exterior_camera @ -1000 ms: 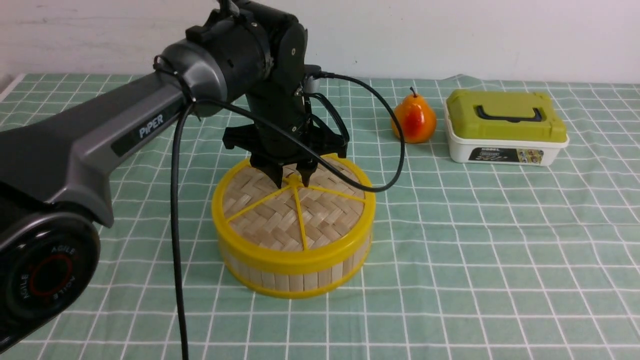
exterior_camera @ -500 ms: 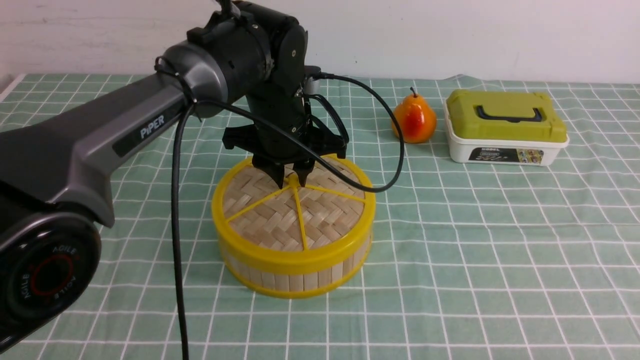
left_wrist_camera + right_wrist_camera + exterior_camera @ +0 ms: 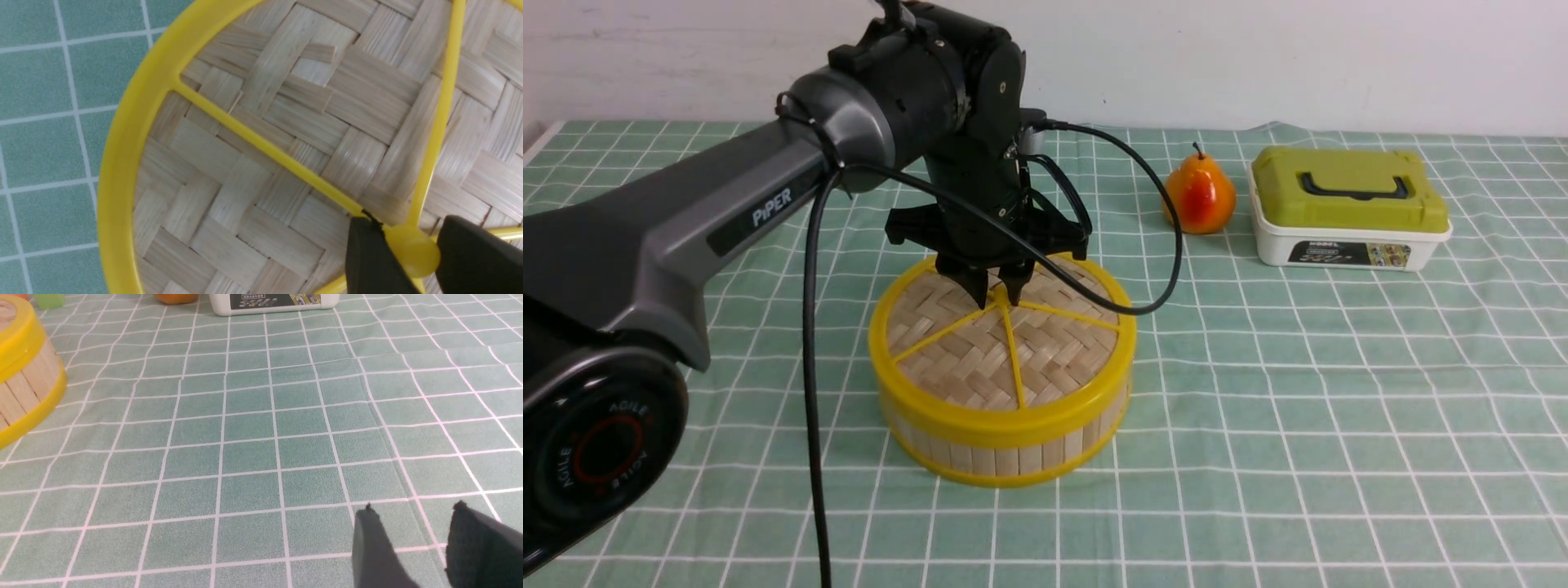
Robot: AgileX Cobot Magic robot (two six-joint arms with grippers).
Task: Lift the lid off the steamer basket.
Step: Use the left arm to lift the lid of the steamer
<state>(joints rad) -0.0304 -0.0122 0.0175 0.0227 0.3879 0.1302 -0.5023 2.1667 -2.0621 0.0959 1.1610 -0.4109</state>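
Steamer basket [image 3: 1005,453]: placed left of centre on checked surface [image 3: 1298,408]. Closed by lid [image 3: 1005,351], which is seated flush on top rim; contents hidden.

Left claw [image 3: 998,292]: positioned over lid centre, pointed down. Jaws narrowed, pressed against both sides of yellow knob [image 3: 412,249].

Right claw [image 3: 413,510]: jaws held apart, nothing between them, low over surface right of basket.

White box [image 3: 1347,245]: far right, closed by green lid [image 3: 1347,200]; contents not visible.

Pear [image 3: 1199,196]: stood just left of box.
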